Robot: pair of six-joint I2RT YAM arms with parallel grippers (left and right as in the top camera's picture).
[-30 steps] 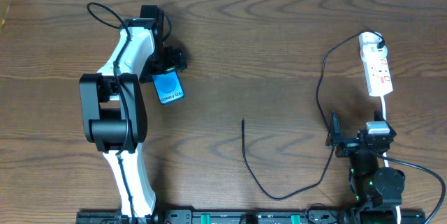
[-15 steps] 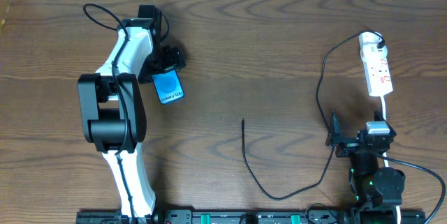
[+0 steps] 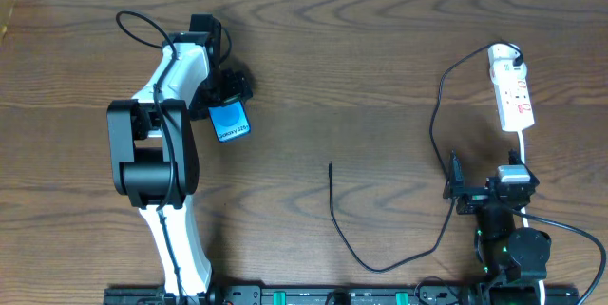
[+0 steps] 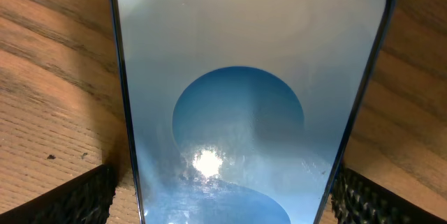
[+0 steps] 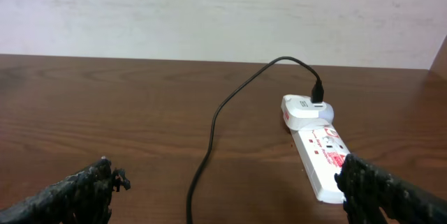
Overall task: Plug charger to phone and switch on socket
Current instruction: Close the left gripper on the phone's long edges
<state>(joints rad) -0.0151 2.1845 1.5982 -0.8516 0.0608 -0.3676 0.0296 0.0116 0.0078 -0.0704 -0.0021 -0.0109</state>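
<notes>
Left gripper [image 4: 223,192] jaws spread to phone width, pads [image 4: 77,196] flanking the phone [image 3: 229,121], not clearly clamping; blue screen faces up, flat on the table [image 3: 380,48], left of centre. Right gripper [image 5: 227,178] wide open, empty. Charger [image 3: 332,191] tip lies free mid-table; the socket [image 3: 511,91] sits far right

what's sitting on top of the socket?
A white adapter at the far end of the socket, the black charger cable plugged into it. The outlet beneath the adapter is covered.
</notes>
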